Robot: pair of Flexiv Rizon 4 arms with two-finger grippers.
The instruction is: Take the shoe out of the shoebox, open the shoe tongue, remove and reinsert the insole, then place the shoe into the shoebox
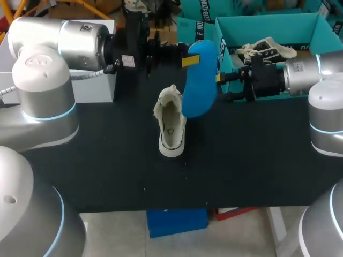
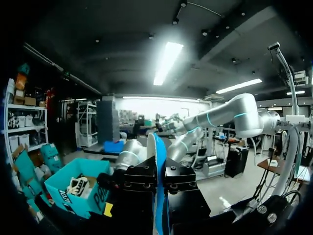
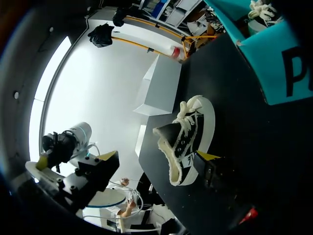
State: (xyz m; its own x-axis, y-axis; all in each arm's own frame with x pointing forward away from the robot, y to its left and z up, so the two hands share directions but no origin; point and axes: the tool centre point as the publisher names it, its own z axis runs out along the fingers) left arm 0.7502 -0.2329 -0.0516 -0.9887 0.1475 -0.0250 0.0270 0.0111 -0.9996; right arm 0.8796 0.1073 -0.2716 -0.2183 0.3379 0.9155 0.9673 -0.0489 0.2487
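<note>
Nearest to me, the shoe [image 1: 171,124] stands on its white sole on the black table [image 1: 107,171], about midway between my two arms. Its cream-lined mouth is spread wide and faces up, and nothing touches it.

Just beyond it and slightly to the right, the blue insole [image 1: 199,80] hangs in the air above the table, clear of the shoe, with its long side nearly upright. My left gripper [image 1: 190,60] has it by the upper end. In the left wrist view the insole runs edge-on between my two black fingers, and both press against it from either side, so the grip is closed on it with only the insole's thickness between them.

My right gripper [image 1: 220,79] comes in from the other side, level with the middle of the insole. In the right wrist view its fingers stand spread far apart with nothing held between them, and the shoe lies on the table ahead and below. From above, one yellow tip sits right at the insole's right edge. It may be touching, but I cannot tell.

Farthest off, at the table's far right, the teal shoebox [image 1: 278,24] stands open. A second shoe [image 1: 266,49] lies inside it with its laces loose.
</note>
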